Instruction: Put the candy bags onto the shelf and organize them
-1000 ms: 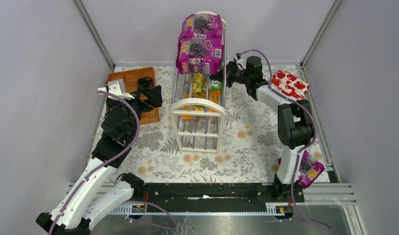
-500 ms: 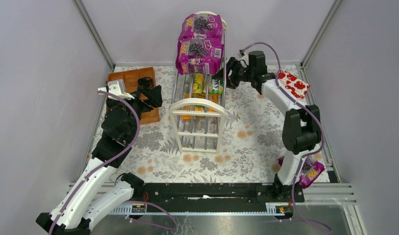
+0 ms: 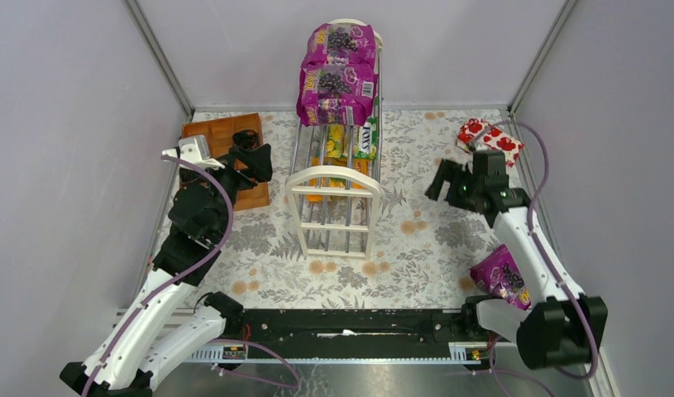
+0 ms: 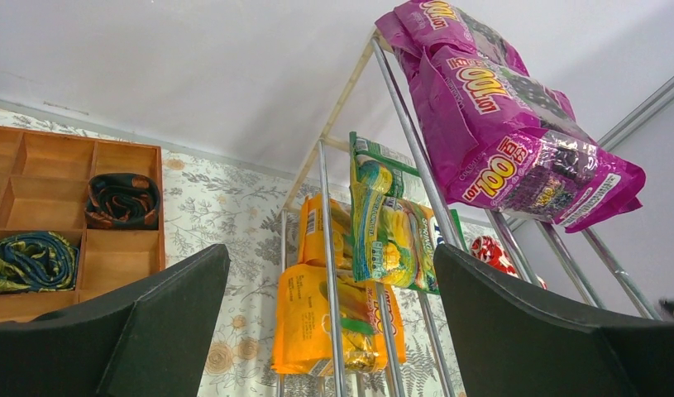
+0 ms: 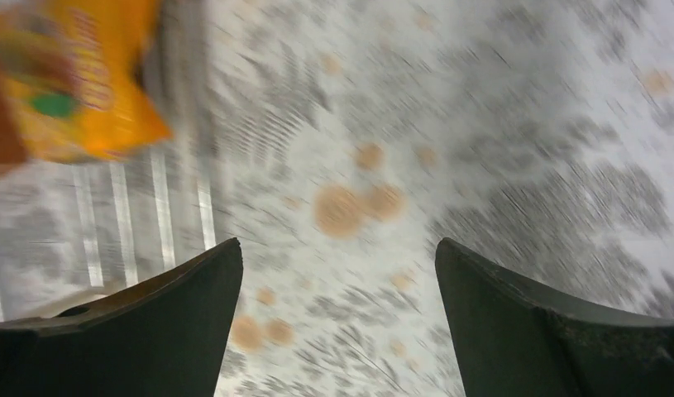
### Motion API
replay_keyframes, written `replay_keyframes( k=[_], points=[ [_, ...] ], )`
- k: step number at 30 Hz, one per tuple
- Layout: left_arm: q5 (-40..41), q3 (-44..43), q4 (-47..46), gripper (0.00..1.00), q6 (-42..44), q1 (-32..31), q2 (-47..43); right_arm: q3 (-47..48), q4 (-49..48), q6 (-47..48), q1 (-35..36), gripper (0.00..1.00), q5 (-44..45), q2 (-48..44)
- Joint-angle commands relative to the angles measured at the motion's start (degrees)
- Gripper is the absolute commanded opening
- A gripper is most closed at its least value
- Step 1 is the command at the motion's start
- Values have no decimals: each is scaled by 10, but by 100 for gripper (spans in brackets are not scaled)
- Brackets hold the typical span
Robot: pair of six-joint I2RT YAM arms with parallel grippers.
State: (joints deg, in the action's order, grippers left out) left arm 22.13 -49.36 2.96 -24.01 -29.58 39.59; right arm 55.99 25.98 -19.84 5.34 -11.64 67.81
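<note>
Finds the right gripper (image 5: 337,256) with jaws spread wide and nothing between them, hanging over the floral desk (image 3: 416,248) to the right of the shelf (image 3: 332,184) and apart from it. Finds the left gripper (image 4: 332,252) likewise parted and empty, high on the shelf's left side and looking up through the rods.

Counts 2 purple candy bags on the top tier, a far one (image 3: 341,41) and a near one (image 3: 337,93), lying flat and touching each other. Counts 2 orange-yellow bags under them, 1 higher (image 4: 313,227) and 1 lower (image 4: 321,322), both lying flat on the rods. Counts 2 green bags beside those: 1 with yellow on its face (image 4: 387,236) and 1 lettered FOX'S (image 3: 365,136) at the right edge. Cannot rule out more behind the rods.

Spots 1 loose purple bag (image 3: 500,277) on the desk near the right arm's base, partly behind the arm. Spots 1 red packet (image 3: 486,136) in the far right corner.

Notes 1 wooden tray (image 4: 60,157) left of the shelf, with 2 dark rolled cloths, 1 (image 4: 123,199) and 1 (image 4: 31,258), in separate compartments.
</note>
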Motion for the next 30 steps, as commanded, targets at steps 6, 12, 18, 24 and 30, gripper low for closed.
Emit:
replay_keyframes(
  k=[6,12,18,24,30],
  points=[
    [-4,-3,-20,99,0,-1,1,-100,108,-139,5,100,418,-137],
    [-5,-4,-20,99,-1,-1,1,-94,269,-384,5,100,601,-94],
    [-5,-3,-20,99,-1,-1,-1,-86,279,-393,-5,100,656,30],
    [-2,-3,-20,99,1,-2,-3,-63,281,-411,-16,100,621,151],
    [-3,-4,-20,99,1,-3,-2,-58,270,-398,-67,100,587,206]
  ],
)
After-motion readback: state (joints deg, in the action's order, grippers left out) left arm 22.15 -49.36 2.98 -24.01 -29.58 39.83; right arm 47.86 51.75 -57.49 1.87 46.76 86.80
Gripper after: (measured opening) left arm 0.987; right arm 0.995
